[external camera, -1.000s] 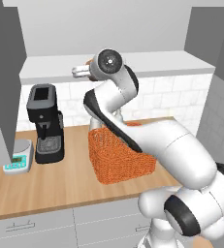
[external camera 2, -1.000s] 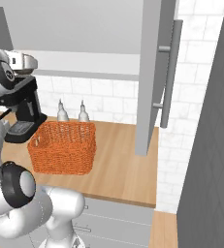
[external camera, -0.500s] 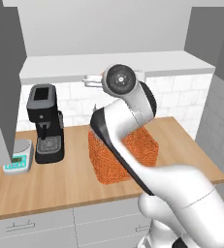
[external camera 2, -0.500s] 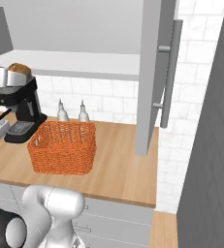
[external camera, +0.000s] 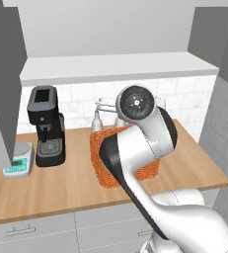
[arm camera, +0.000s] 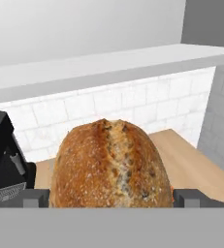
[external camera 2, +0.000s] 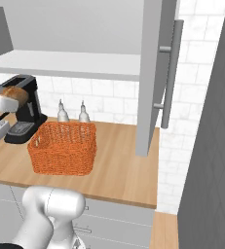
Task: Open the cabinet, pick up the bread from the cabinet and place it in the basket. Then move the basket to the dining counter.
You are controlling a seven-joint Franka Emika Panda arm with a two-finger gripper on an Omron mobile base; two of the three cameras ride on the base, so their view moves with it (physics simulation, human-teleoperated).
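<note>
The bread (arm camera: 112, 164), a brown crusty loaf with a split top, sits between the 2 dark fingertips (arm camera: 36, 197) of the gripper (arm camera: 112, 199), which stand spread wide with 1 at each flank of the loaf, so the loaf is gripped across its width. In the right base view the same loaf (external camera 2: 14, 93) shows at the far left edge, in the air in front of the black coffee machine (external camera 2: 27, 109), with the gripper (external camera 2: 2, 102) around it.

The orange woven basket (external camera 2: 63, 148) stands on the wood worktop (external camera 2: 119, 170) backed by white tiles, with nothing visible inside it. 2 small bottles (external camera 2: 72, 113) stand just behind it against the tiles. In the left base view the arm's white links cover much of the basket (external camera: 103, 158), and the coffee machine (external camera: 46, 126) stands to its left, with a small scale (external camera: 18, 160) beside that.

The cabinet (external camera 2: 70, 64) is open: its pale shelf runs above the worktop, and 1 door (external camera 2: 153, 78) with a long steel bar handle (external camera 2: 170, 73) is swung out toward the camera at the right.
</note>
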